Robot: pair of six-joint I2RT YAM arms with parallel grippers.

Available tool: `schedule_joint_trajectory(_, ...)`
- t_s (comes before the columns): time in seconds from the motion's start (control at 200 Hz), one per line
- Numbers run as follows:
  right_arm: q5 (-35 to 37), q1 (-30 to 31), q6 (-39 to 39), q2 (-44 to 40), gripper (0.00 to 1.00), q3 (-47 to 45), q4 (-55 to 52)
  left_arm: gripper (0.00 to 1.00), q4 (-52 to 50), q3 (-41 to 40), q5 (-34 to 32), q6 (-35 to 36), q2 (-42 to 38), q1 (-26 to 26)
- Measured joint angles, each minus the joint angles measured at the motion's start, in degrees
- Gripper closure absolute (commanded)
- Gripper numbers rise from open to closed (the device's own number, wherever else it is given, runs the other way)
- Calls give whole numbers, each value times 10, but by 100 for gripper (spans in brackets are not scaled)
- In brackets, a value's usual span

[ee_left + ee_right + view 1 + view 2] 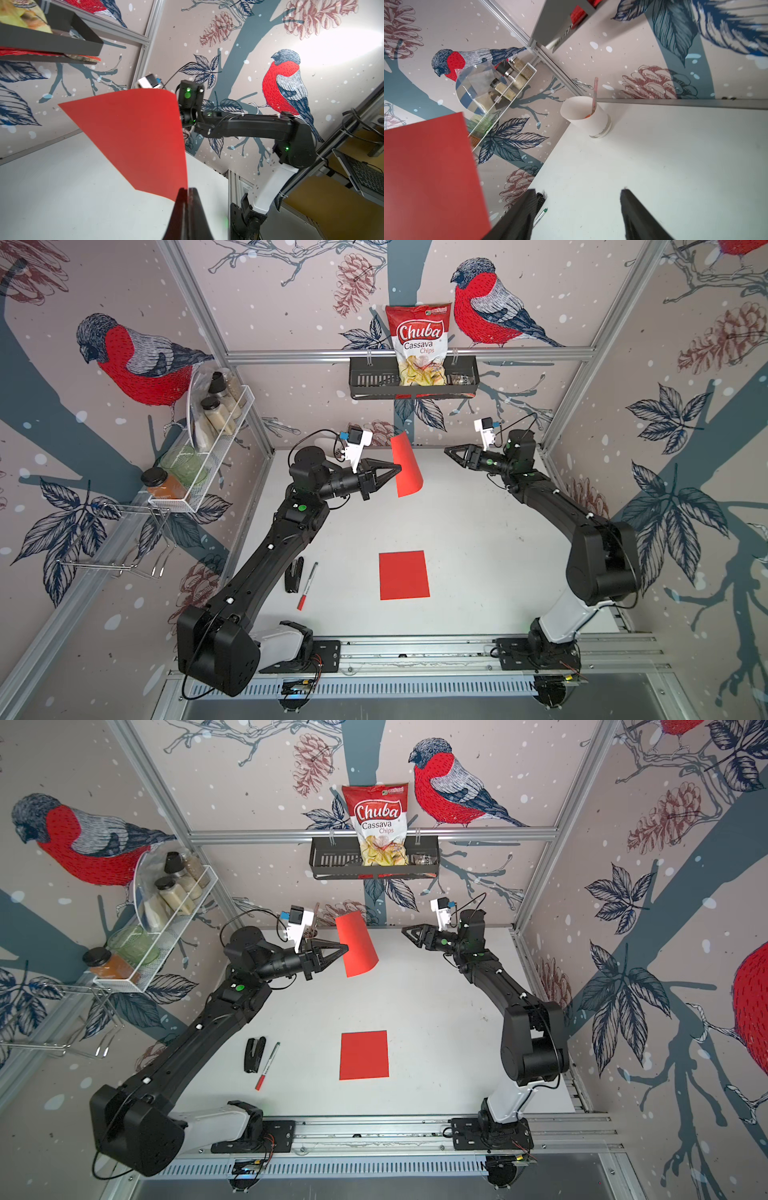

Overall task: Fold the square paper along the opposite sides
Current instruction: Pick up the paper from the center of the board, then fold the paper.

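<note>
A red square paper (407, 472) (359, 946) hangs upright and slightly curled in the air over the back middle of the table. My left gripper (398, 468) (346, 948) is shut on its edge, and in the left wrist view the closed gripper (188, 190) pinches the paper (135, 135) near the middle of that edge. My right gripper (446, 451) (404, 930) stands open to the right of the sheet, apart from it. Nothing is between the right gripper (580, 190) jaws; the paper (429, 176) shows off to one side. A second red sheet (404, 575) (364, 1055) lies flat on the table nearer the front.
A black stapler (294, 574) and a red marker (307, 585) lie at the front left of the table. A white paper cup (586, 116) stands in the back left corner. A black wall basket (365, 383) holds a chips bag; a white wire rack (208, 479) holds jars.
</note>
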Motion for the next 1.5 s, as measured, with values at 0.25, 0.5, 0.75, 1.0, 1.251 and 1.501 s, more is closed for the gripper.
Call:
schedule_joint_trajectory(0.25,-36,50,81,50,25,-6,124,100,17,4,4,-3,13,2)
schedule_joint_trajectory(0.5,-99,48,270,49,21,-73,403,100,12,-18,-51,-20,41,51)
schedule_joint_trajectory(0.75,-138,68,369,23,15,-98,551,100,9,-23,-60,-20,43,55)
schedule_joint_trajectory(1.0,-155,92,388,16,5,-88,582,100,0,-28,-57,-16,35,55)
schedule_joint_trajectory(1.251,-169,120,393,36,7,-49,584,100,-1,-34,-40,-9,22,52)
schedule_joint_trajectory(1.501,-186,143,396,45,16,-25,571,100,-13,-33,-27,1,18,46)
